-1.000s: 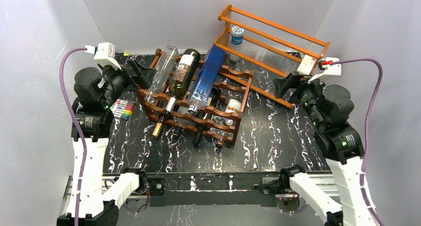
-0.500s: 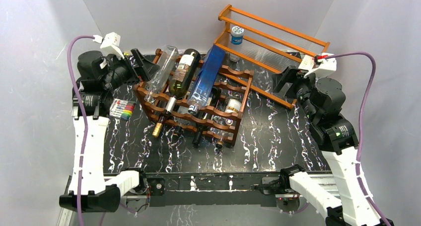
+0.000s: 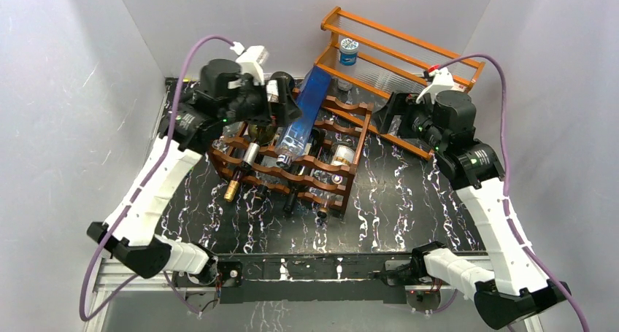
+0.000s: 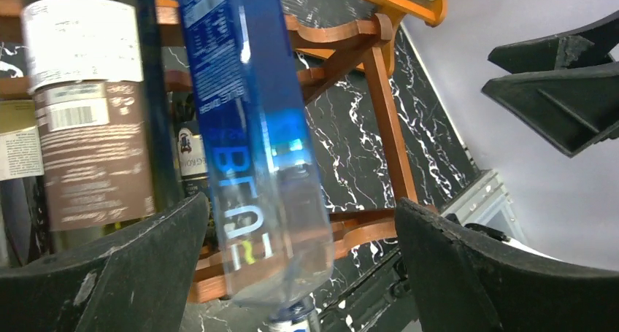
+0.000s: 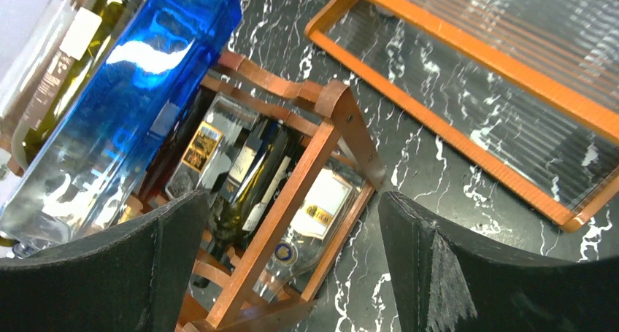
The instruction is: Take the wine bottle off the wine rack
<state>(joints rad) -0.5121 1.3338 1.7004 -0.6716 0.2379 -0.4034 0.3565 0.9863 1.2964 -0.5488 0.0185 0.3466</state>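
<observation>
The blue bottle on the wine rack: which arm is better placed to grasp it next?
Probably left. The left claw is open over the wine rack, with the blue bottle framed between its fingers. The right claw is open too, but beside the rack's end, off the bottle.

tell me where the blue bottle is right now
In the top view the blue bottle lies on the top tier of the wine rack, just right of the dark green wine bottle and in front of the orange shelf.

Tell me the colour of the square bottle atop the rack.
Square bottle: blue fading to clear, right wrist view.
</observation>
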